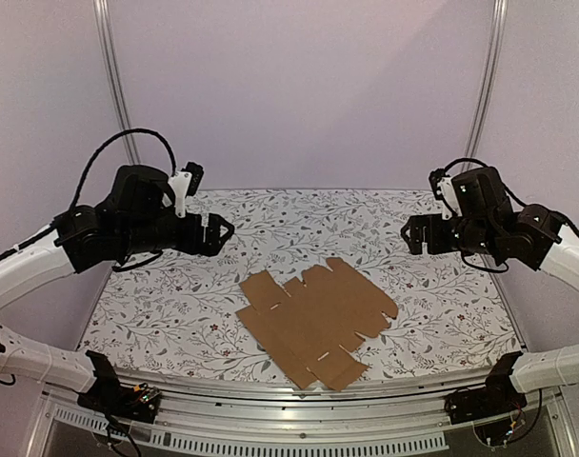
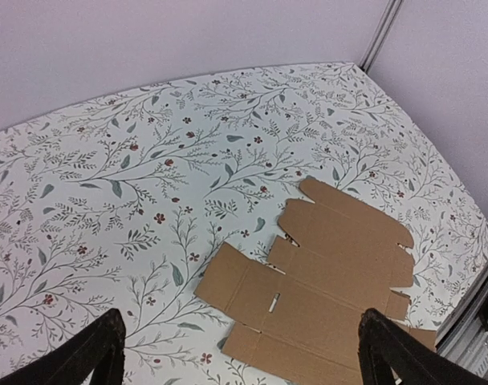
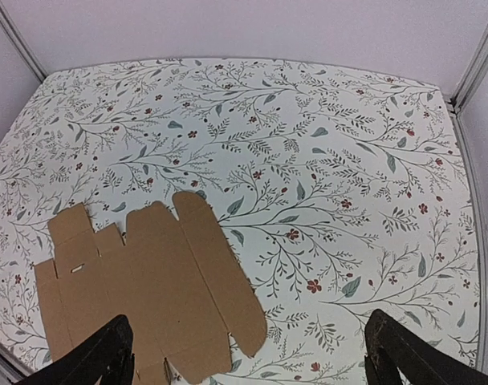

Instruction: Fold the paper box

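The paper box [image 1: 318, 319] is a flat brown die-cut cardboard sheet with flaps and slots, lying unfolded near the table's front middle. The left wrist view has the sheet [image 2: 340, 273] at lower right; the right wrist view has it [image 3: 148, 281] at lower left. My left gripper [image 1: 223, 231] hovers high above the table's left side, jaws wide open and empty, its fingers [image 2: 99, 353] at the frame's bottom corners. Opposite it, my right gripper [image 1: 410, 233] hangs above the right side, open and empty, with its fingers [image 3: 404, 357] wide apart.
A floral-patterned cloth covers the table [image 1: 442, 286]. Pale walls with metal corner posts [image 1: 113, 86] close in the back and sides. A metal rail [image 1: 299, 405] runs along the front edge, just past the sheet's near corner.
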`<state>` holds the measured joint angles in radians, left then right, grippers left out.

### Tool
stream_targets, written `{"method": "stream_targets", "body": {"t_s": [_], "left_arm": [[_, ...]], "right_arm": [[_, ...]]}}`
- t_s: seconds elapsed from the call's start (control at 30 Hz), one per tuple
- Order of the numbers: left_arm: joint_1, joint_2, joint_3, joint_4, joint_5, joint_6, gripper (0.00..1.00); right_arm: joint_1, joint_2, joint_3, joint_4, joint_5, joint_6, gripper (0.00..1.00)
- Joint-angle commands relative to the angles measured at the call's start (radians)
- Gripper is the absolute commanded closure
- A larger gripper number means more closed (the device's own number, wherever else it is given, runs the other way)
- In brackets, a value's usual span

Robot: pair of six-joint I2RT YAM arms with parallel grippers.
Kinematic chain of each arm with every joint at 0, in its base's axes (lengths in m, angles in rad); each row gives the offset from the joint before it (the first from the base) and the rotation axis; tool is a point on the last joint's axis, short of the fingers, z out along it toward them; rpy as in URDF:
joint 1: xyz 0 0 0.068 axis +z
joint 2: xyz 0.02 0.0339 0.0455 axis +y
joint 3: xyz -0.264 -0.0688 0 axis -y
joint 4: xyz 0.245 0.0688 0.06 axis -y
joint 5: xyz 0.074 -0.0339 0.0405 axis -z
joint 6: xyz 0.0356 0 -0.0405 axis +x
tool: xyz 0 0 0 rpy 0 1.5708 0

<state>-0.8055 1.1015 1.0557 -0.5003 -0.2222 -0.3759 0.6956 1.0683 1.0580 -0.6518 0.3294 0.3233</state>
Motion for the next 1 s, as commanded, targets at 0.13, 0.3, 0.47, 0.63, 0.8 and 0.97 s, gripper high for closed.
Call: {"method": "stream_targets", "body": {"t_s": [0.13,0.3,0.47,0.63,0.8,0.97], "left_arm": [[-0.018,0.121,0.025,-0.023,0.004,-0.062,0.0],[-0.017,0.208,0.011,0.01,0.027,-0.09,0.01],[-0.001,0.312,0.006,0.059,0.067,-0.103,0.0],[0.053,0.442,0.016,0.111,0.146,-0.109,0.05],[0.106,0.568,0.028,0.155,0.207,-0.099,0.13],[0.143,0.667,0.066,0.167,0.215,-0.075,0.2]], "right_arm": [[0.01,-0.01,-0.076,-0.151,-0.328,0.057,0.01],[0.011,-0.013,-0.202,-0.093,-0.522,0.108,0.04],[0.037,0.006,-0.286,-0.024,-0.646,0.187,0.07],[0.068,0.067,-0.32,0.019,-0.699,0.246,0.1],[0.072,0.123,-0.341,0.042,-0.705,0.289,0.11],[0.075,0.15,-0.362,0.083,-0.712,0.314,0.11]]}}
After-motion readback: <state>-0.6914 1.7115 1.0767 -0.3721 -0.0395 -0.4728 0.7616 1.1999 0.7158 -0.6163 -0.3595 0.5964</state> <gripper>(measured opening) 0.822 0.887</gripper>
